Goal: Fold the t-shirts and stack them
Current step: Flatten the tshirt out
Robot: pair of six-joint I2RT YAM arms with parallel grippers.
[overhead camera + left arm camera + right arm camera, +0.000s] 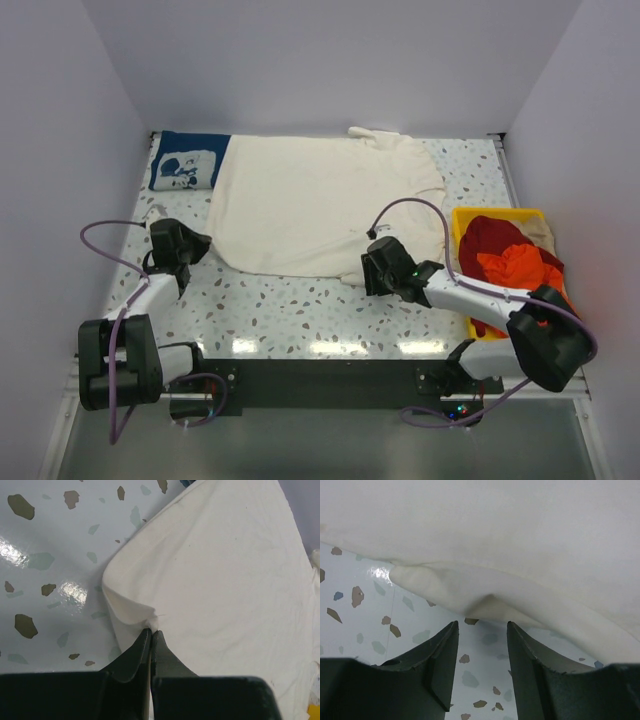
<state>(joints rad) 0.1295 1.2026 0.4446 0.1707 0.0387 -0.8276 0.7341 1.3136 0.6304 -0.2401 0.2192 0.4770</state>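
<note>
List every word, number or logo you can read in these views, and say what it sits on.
No text is readable.
Navy t-shirt: the white print is too small and blurred to read.
Cream t-shirt, yellow bin, table: no writing visible.

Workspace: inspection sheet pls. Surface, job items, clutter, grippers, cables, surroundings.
Surface: speckled table, glossy, glare near front edge.
Job's things: cream shirt spread flat mid-table; navy shirt folded at far left corner; orange-red shirt and beige shirt heaped in yellow bin at right.
Clutter: nothing seen.
Grippers: left gripper shut on cream shirt's corner; right gripper open at its near hem, holding nothing.
Cables: left cable and right cable, purple, looping loose off the arms.
Surroundings: plain white walls on three sides.
</note>
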